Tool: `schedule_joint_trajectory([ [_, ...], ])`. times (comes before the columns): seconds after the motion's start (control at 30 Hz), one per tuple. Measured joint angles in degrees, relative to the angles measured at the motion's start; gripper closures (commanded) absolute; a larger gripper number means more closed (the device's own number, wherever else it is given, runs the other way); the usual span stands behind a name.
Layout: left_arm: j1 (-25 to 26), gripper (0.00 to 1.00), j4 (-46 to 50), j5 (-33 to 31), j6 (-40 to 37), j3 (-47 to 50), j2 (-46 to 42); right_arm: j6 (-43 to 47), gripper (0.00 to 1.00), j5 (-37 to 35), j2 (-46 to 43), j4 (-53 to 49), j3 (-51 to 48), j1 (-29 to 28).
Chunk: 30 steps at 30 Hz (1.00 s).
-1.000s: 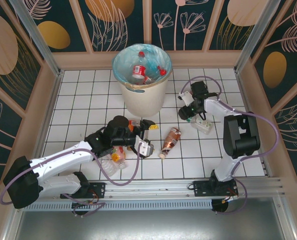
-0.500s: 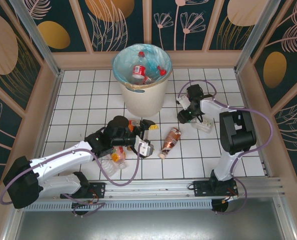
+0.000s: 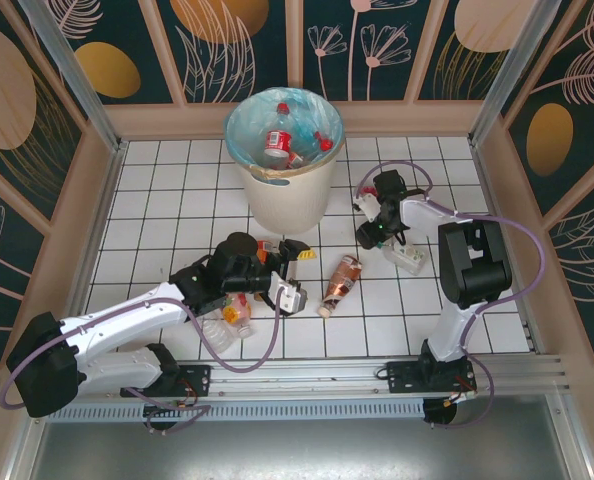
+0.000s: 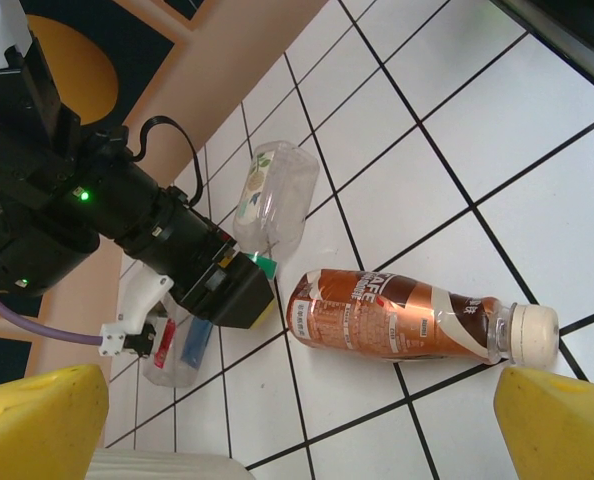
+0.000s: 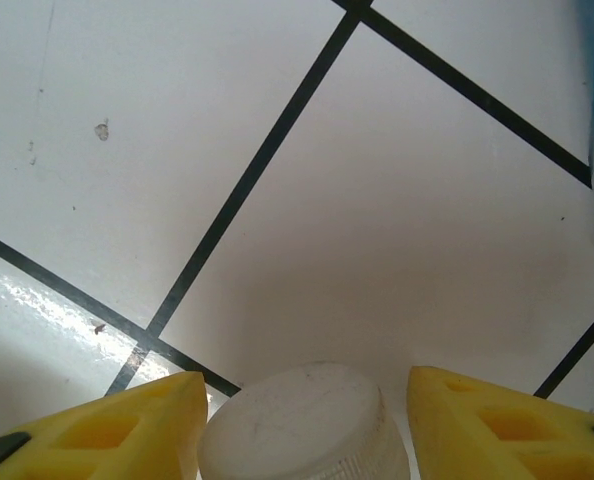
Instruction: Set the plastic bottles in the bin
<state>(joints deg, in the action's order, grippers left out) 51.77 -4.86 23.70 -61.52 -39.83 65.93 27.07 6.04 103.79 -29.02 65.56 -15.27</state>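
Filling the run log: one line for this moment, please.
left gripper open, brown bottle lying ahead | right gripper around white cap, grip unclear | bin holds bottles

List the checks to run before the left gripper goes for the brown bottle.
1. Left gripper open: ok.
2. Brown-labelled plastic bottle with white cap lying flat on the white tiles ahead of it: ok.
3. Right gripper hold on the round white bottle cap between its fingers: cannot tell.
4. Round cream plastic bin with blue-green liner upright, mouth unobstructed: ok.
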Motion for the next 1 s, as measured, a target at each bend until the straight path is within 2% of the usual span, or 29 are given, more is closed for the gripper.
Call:
schedule_joint_trajectory([
  [0.4,0.0,0.01,0.0,-0.1,0.0,0.0,0.0,0.0,0.40,-0.2,0.9,-1.9,0.0,0.0],
  [0.5,0.0,0.02,0.0,-0.1,0.0,0.0,0.0,0.1,0.44,-0.4,1.3,-2.3,0.0,0.1],
  [0.67,0.0,0.01,0.0,-0.1,0.0,0.0,0.0,0.1,0.56,-0.3,1.3,-3.7,0.9,0.1],
  [0.87,0.0,0.02,-0.1,-0.4,0.2,0.3,-0.4,-0.7,0.61,-0.2,-0.5,-4.5,1.9,0.1],
  [1.0,0.0,0.08,-2.8,-0.9,4.0,0.3,-1.4,-2.0,0.64,-0.7,-5.4,-4.4,1.9,0.1],
])
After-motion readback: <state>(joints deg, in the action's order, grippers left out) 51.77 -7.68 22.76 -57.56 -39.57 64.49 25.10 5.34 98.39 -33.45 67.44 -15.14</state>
